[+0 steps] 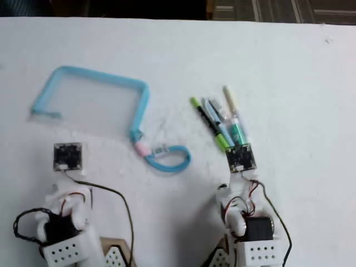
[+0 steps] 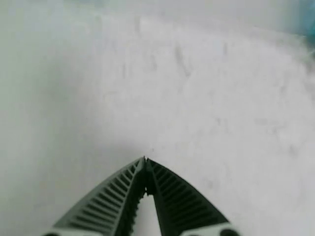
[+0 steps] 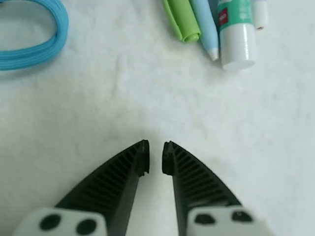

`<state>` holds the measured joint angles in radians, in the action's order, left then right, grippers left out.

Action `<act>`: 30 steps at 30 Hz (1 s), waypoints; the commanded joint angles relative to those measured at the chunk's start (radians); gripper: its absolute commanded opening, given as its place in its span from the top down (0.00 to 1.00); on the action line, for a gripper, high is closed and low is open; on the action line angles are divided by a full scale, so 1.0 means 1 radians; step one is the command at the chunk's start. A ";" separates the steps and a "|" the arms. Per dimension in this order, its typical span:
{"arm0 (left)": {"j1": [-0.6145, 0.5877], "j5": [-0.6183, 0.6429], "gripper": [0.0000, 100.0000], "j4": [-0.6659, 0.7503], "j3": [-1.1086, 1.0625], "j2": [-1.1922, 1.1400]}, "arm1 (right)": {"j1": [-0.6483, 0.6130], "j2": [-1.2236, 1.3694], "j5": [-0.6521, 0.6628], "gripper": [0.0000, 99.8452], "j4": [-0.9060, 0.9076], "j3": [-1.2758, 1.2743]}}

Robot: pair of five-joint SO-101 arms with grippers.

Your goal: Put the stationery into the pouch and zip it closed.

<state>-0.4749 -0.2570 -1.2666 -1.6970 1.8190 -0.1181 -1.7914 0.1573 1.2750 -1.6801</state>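
The clear pouch point(image 1: 92, 103) with blue trim lies flat on the white table at the left, its pink zipper pull point(image 1: 142, 148) at the near right corner beside a blue strap loop point(image 1: 169, 158). The stationery point(image 1: 219, 119), several pens and a glue stick, is bunched together at centre right. In the right wrist view, a green marker point(image 3: 183, 19), a light blue pen point(image 3: 205, 27) and the glue stick point(image 3: 236, 37) lie just ahead of my right gripper point(image 3: 155, 150), which is open by a narrow gap and holds nothing. My left gripper point(image 2: 145, 161) is shut and empty over bare table, near the pouch's front edge.
The left arm point(image 1: 68, 183) and the right arm point(image 1: 245, 211) stand at the table's near edge. The blue strap point(image 3: 34, 39) curls off to one side of the right gripper. The table's dark far edge point(image 1: 167, 14) runs along the back.
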 commanded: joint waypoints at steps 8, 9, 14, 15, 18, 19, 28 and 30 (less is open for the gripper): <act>-0.139 -0.008 0.98 0.064 0.058 0.007 | -0.038 -0.008 0.011 0.94 -0.093 -0.008; -0.139 -0.008 0.98 0.061 0.080 0.007 | -0.038 -0.008 0.011 0.94 -0.110 0.002; -0.125 -0.006 0.98 0.005 0.361 0.007 | -0.059 -0.004 0.012 0.94 -0.128 0.144; -0.110 -0.006 0.98 0.006 0.402 0.005 | -0.082 -0.004 0.012 0.94 -0.127 0.178; -0.054 -0.002 0.98 0.003 0.483 0.004 | -0.182 0.001 0.012 0.94 -0.130 0.275; -0.042 0.002 0.98 0.005 0.491 0.004 | -0.228 0.013 0.012 0.94 -0.130 0.302; -0.031 0.207 0.91 0.006 0.626 -0.298 | -0.461 0.610 0.052 0.82 -0.139 0.614; -0.031 0.261 0.86 0.000 0.678 -0.417 | -0.476 0.782 0.061 0.77 -0.157 0.684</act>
<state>-0.5178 -0.0683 -1.2620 -1.1124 1.5689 -0.5708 -1.2543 0.1972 1.1477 -1.1155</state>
